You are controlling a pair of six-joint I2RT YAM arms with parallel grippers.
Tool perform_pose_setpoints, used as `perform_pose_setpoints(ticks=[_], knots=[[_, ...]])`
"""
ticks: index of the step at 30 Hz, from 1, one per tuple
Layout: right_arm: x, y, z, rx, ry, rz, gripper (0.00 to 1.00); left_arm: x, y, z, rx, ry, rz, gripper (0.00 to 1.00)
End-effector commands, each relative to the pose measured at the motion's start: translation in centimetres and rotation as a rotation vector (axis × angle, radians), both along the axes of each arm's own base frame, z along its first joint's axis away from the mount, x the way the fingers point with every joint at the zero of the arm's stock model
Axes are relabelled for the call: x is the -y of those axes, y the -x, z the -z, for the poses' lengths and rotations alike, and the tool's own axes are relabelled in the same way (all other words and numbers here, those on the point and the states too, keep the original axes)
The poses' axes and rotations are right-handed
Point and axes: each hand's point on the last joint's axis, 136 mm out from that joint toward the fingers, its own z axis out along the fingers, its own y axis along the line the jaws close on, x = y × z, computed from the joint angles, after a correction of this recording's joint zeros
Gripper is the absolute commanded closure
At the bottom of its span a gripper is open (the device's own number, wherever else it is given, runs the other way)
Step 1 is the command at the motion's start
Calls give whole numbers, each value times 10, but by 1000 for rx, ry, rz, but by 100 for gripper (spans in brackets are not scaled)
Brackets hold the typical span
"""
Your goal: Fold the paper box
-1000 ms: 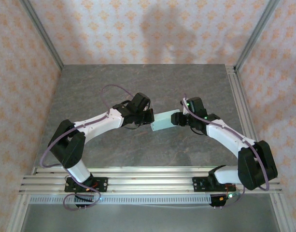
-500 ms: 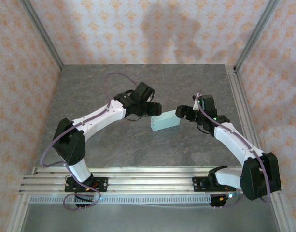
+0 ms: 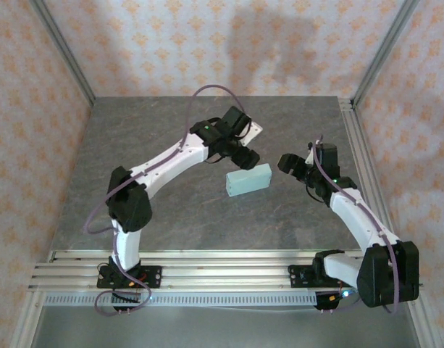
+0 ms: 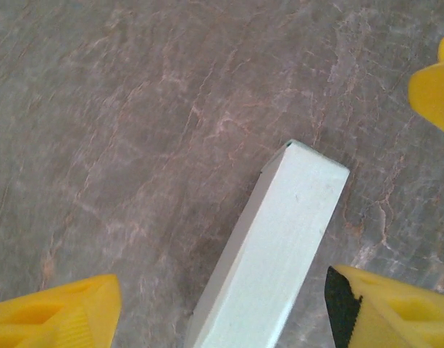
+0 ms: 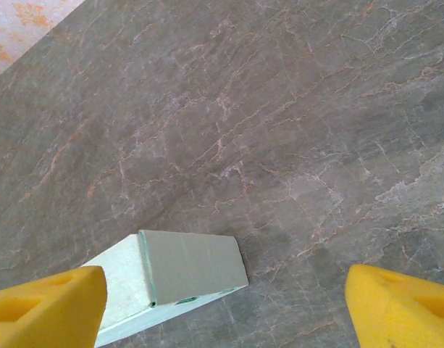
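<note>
The paper box (image 3: 248,179) is a small, closed, pale mint-green rectangular box, and it lies flat on the grey stone-patterned tabletop (image 3: 171,217) near its middle. Its long axis slants, with the right end a little farther from the arm bases than the left. In the top view it sits between the two arms, and neither arm is gripping it.

The left fingers (image 3: 245,154) hover just beyond the box's far left side. They are spread wide and hold nothing. From the left wrist the yellow pads (image 4: 55,315) stand far apart, and the box (image 4: 279,246) runs up between them on the tabletop below (whether the right-hand pad brushes its edge, I cannot tell).

The right fingers (image 3: 289,163) stand off the box's right end, clear of it, likewise wide open and empty. In the right wrist view, the box's greyer end face (image 5: 189,264) shows between the spread yellow tips (image 5: 48,304).
</note>
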Motion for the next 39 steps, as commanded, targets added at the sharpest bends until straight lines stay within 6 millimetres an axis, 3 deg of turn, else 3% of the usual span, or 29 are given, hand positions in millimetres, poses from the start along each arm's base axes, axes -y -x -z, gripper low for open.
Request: perform_pose_setpoints(ticks=[1,10,20,39], knots=[[2,3,-2,13,-3,1,15,10,14,12,4,-104,200,25],[5,3,-1,13,27,-1,15,30,19,43,-19,-217,324,27],[5,6,0,8,35,-6,15,22,27,76,-95,-323,325,41],[-2,-2,12,-4,7,-30,17,-1,21,77,-28,-477,266,66]])
